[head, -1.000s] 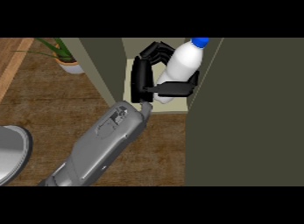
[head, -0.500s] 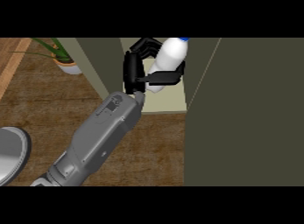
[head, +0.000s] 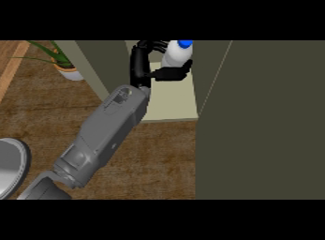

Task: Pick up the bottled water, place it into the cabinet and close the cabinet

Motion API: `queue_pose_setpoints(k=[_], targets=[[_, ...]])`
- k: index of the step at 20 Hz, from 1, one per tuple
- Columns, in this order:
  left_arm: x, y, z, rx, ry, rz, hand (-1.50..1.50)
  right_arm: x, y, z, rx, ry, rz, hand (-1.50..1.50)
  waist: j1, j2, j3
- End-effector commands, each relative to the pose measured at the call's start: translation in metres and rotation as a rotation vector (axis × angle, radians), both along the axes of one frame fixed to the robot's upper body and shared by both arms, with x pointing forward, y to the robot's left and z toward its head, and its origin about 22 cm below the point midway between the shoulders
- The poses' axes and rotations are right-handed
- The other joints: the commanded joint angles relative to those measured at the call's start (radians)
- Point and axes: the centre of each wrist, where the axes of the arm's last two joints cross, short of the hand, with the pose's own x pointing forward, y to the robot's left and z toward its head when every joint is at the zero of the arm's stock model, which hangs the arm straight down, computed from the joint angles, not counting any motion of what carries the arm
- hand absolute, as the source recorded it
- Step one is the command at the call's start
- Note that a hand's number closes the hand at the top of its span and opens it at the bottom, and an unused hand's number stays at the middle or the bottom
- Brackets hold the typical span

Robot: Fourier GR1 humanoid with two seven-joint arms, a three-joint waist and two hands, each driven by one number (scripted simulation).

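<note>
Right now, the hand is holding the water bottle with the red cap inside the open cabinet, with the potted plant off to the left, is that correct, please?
Not quite: the cap is blue, not red, as the head view shows. The rest stands: the hand is curled round the water bottle inside the open cabinet, and the potted plant sits off to the left.

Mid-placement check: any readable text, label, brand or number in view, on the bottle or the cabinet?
None readable.
Bottled water: white body, blue cap, no print visible.
Cabinet: plain dark door and pale shelf, no markings.
Left hand and grey forearm: fingers curled round the bottle, no lettering legible.
Potted plant: no label.
</note>
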Motion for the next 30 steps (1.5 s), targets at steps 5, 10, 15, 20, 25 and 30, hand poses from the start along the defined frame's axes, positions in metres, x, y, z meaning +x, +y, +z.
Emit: queue_pose_setpoints(k=[5, 10, 15, 20, 25, 30], targets=[[0.019, 0.012, 0.007, 0.144, 0.019, 0.043, -1.50, -0.002, 0.013, 0.025, 0.029, -0.060, 0.038, -1.50, -0.016, 0.008, -0.001], [0.019, 0.001, 0.011, 0.074, 0.018, 0.025, -1.50, 0.006, 0.006, 0.021, 0.018, -0.067, 0.030, -1.50, -0.009, 0.007, -0.001], [0.018, 0.006, 0.005, 0.038, -0.031, -0.012, -1.50, 0.005, 0.012, 0.011, 0.017, -0.045, 0.027, -1.50, -0.003, 0.000, 0.000], [0.024, 0.002, 0.035, -0.131, -0.081, -0.156, -1.50, 0.006, 0.015, 0.020, 0.008, -0.057, 0.014, -1.50, 0.016, -0.004, -0.001], [0.008, -0.008, 0.022, -0.173, -0.061, -0.241, -1.50, 0.009, 0.014, 0.030, -0.009, -0.041, 0.037, -1.50, 0.019, -0.010, -0.001], [-0.017, -0.011, 0.004, -0.189, -0.040, -0.310, -1.50, 0.000, 0.019, 0.029, 0.026, -0.035, 0.028, -1.50, 0.049, -0.022, -0.001]])
